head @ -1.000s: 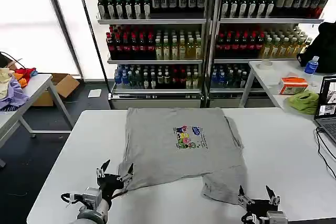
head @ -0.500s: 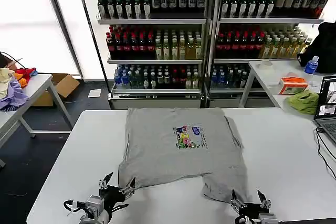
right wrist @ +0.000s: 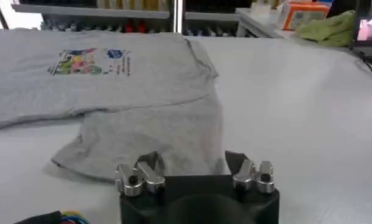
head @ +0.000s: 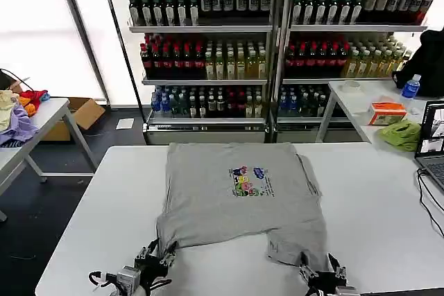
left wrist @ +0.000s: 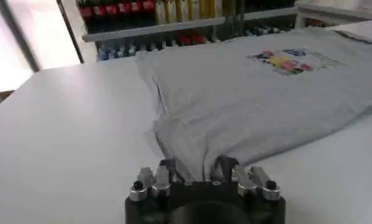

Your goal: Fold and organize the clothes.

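A light grey short-sleeved shirt (head: 239, 199) lies spread on the white desk (head: 374, 206), its far edge toward the drinks shelves (head: 277, 39) and its small multicoloured chest print (head: 248, 181) facing up, a little right of the shirt's middle. The near part of the shirt is uneven: on the robot's left the hem sits folded into a thick edge, and on the right a longer flap of cloth reaches closer to the desk's front edge. The left hand (head: 154, 260) is low at the near left corner of the shirt, and in the left wrist view (left wrist: 198, 169) its dark fingertips (left wrist: 168, 167) have the folded hem lying between them; whether they press on the cloth I cannot tell. The right hand (head: 320, 272) is at the near right corner, by the flap; in the right wrist view (right wrist: 194, 163) its fingers (right wrist: 150, 163) are shut, just at the flap's near edge, with the grey cloth lying beyond them on the desk. On a second desk to the right sit a lime-green cloth (head: 401, 134) and an orange box (head: 387, 111).
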Controlling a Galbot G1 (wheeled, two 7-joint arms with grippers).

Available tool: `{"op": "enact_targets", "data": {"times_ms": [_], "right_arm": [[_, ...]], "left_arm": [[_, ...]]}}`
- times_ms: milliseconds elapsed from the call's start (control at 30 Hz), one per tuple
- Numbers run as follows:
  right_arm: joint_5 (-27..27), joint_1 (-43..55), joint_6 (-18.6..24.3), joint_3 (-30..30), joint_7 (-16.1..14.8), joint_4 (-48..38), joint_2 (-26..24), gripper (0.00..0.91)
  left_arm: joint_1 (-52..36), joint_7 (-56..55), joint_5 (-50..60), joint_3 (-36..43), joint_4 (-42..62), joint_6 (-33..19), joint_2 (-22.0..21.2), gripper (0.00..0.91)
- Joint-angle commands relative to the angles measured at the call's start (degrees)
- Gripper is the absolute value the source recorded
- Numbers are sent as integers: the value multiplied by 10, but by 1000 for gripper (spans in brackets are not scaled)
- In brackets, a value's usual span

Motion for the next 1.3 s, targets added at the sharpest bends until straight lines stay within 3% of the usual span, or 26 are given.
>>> {"op": "enact_targets", "data": {"times_ms": [33,333,367,533,633,700,767,933,1300], "right_arm": [[9,-1,4,-5,6,-11,1,0],[1,-3,33,12,-7,10,5,0],[-4,-2,54,16,-17,16,6,0],[-14,16,75,31,-35,38,16,0],[-53,60,101,41,-51,35,33,0],[-89,89,160,37,-63,16,44,0],[-111,117,180,36,-69,-3,67,0],[-109,200,159,28,-64,-38,67,0],[-87,378,128,17,-73,-234,47,0]], "left_arm": [[6,0,-4,4,19,6,0,0],[-6,-11,-8,8,30,-8,-3,0],[-7,-16,-4,8,22,-31,-5,0],[-41,-25,-21,3,-5,-89,-21,0],[-80,-32,-27,1,8,-128,-40,0],[-110,-35,-35,5,31,-157,-51,0],[-151,-34,-36,6,53,-183,-64,0],[-232,-31,-73,7,111,-176,-66,0],[-399,-28,-107,42,299,-155,-67,0]]}}
